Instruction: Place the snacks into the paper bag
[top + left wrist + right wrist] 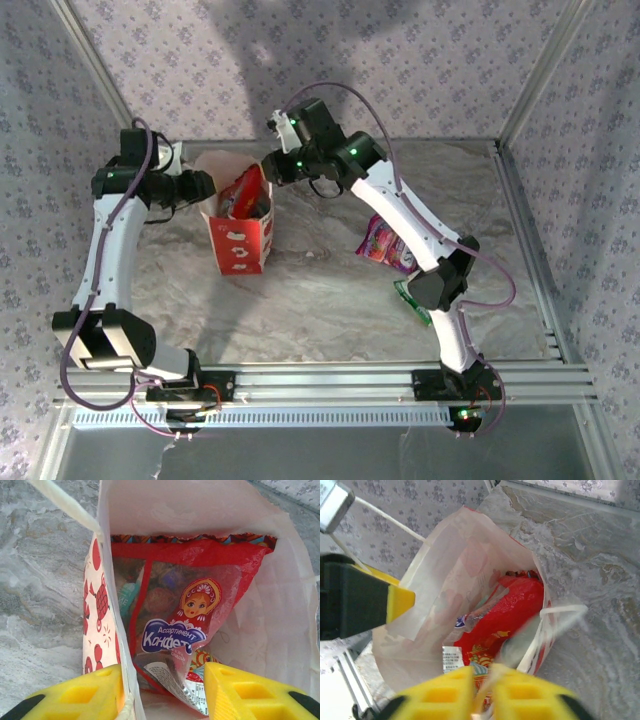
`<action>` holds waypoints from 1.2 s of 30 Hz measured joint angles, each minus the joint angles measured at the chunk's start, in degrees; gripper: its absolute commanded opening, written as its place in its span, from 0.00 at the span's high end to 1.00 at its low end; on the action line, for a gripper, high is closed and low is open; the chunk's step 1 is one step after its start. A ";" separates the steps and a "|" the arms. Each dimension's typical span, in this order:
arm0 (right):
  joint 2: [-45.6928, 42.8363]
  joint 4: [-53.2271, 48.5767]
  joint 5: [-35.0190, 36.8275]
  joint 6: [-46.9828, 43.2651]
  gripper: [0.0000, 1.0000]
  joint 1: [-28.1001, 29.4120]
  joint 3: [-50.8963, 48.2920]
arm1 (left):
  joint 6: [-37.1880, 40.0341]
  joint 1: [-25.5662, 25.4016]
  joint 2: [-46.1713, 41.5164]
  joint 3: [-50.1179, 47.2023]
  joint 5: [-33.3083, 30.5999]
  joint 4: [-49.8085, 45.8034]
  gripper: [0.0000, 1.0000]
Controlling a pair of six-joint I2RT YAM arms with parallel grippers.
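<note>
L tool (pixel 162 672) released, jaws straddling paper bag (pixel 240 245) wall, prob. to hold mouth open. R tool (pixel 482 672) clenched, apparently on cord handle (pixel 565 610), steadying bag. Red packet (pixel 200 580) inside.

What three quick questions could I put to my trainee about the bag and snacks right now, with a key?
1. True or false: the large red packet lies flat on the table.
2. Which of these lies on the table, outside the paper bag? A purple-pink packet; B orange-yellow packet; C teal packet.
3. How do the fingers of the left gripper stand at the bag's wall?
Key: 1 false, it stands in the bag. 2 A. 3 Apart, one outside the wall, one inside.
</note>
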 measured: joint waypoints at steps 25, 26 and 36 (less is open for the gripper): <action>-7.93 -0.57 6.75 -0.59 1.00 -2.86 -9.46 | -1.86 -9.11 4.15 3.04 -2.10 1.42 0.59; -8.81 -0.52 7.17 -0.59 1.00 -3.13 -10.62 | -2.10 -9.77 4.42 3.23 -2.10 1.57 0.59; -18.97 0.83 9.70 -0.85 1.00 -5.95 -21.97 | -4.44 -14.53 8.28 4.70 -2.10 4.00 0.60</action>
